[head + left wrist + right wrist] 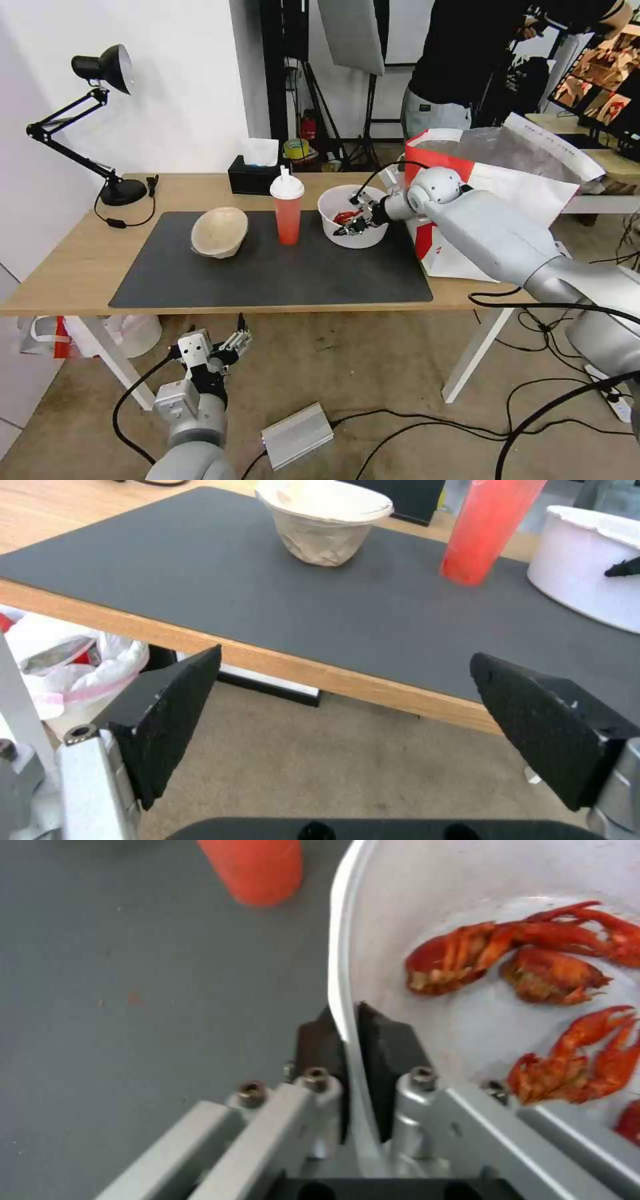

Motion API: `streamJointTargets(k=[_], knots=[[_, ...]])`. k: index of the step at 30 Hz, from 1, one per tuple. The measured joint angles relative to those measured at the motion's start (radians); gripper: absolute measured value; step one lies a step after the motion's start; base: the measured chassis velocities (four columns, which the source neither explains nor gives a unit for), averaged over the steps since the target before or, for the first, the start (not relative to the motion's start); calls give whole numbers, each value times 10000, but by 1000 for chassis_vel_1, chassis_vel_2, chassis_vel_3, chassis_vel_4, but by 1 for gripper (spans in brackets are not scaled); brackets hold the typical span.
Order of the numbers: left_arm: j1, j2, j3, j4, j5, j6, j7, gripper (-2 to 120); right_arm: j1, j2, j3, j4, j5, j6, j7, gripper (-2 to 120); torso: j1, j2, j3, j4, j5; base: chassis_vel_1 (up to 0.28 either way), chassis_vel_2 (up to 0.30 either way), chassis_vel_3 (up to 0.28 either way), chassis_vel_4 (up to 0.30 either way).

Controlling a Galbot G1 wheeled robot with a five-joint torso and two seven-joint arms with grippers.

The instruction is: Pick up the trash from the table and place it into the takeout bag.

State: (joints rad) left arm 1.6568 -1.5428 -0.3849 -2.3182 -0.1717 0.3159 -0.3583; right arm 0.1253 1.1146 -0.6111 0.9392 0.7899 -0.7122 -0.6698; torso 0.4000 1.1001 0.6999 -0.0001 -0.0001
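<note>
Red drink cup [253,867]: top cut off by the right wrist view's edge.
White bowl [590,562]: right side cut off in the left wrist view.
Takeout bag [507,180]: lower part hidden behind the right arm.

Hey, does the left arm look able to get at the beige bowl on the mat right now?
Probably yes. The left gripper hangs open in front of the table edge, and the beige bowl sits unobstructed on the mat's left part; it would have to reach forward over the tabletop first.

Bright even indoor light, soft shadows, blurred wrist close-ups
</note>
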Motion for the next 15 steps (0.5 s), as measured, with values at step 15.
streamJointTargets(k=[15], knots=[[-38, -14, 24, 2, 0, 8, -92, 100, -45, 185, 8, -182, -17, 6, -6, 0, -2, 0, -1, -1, 0, 0, 0, 0, 0]])
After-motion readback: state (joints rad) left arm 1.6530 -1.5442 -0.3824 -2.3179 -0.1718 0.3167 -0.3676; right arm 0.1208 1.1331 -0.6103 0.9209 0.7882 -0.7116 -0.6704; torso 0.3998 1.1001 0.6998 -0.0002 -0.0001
